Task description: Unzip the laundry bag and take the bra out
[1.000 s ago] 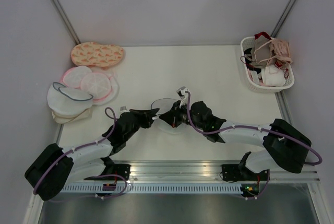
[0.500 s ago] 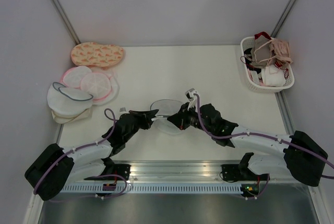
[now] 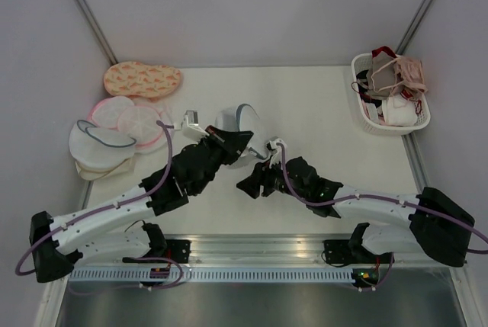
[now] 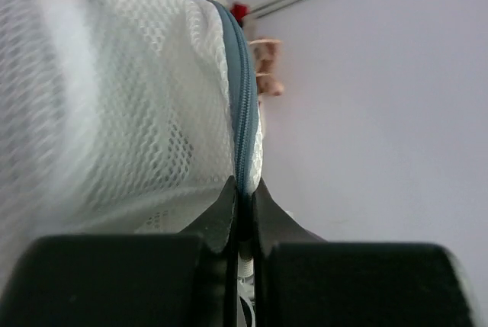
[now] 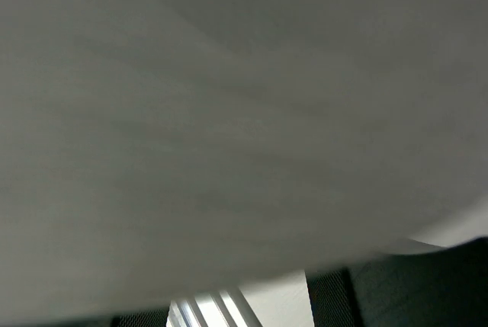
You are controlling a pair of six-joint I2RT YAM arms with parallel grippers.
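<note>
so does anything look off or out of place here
Only the laundry bag: it stands tipped up on edge rather than lying flat, pinched at its zipper rim by the left gripper. The zipper stretch seen from the left wrist looks closed. The right gripper has no hold on it. Nothing looks spilled or damaged.

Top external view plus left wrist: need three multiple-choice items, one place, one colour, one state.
1. The white basket sits at:
A. the far right corner
B. the far left corner
C. between the arms

2. The laundry bag has a zipper rim that is:
A. pink
B. grey-blue
C. orange

3. The left tool is:
A. wide open
B. shut on the rim
C. shut on nothing

Key:
1. A, it stands by the right wall at the back.
2. B, the left wrist view shows the colour.
3. B, that view shows it pinching the rim.
</note>
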